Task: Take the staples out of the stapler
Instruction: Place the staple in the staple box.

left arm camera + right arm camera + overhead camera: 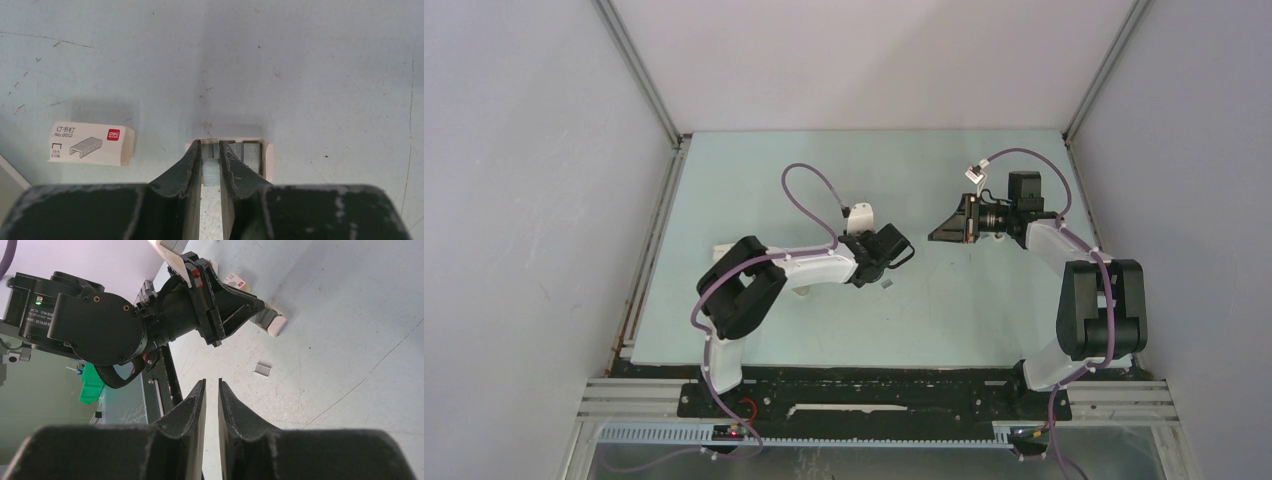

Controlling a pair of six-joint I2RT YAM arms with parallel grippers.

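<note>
Left wrist view: the left pincer (210, 144) is squeezed nearly shut on a tiny silvery-grey metal staple block (211, 172), which sits right between its two dark fingers and touches both. Just beyond the tips is a small open white cardboard tray (268, 160) holding more grey staple strips (251, 151). A closed white printed box (92, 144) lies left of the fingers. The right pincer (212, 381) is only a slit apart with nothing in it, and a loose short grey metal strip (262, 369) lies on the table ahead of it.
</note>
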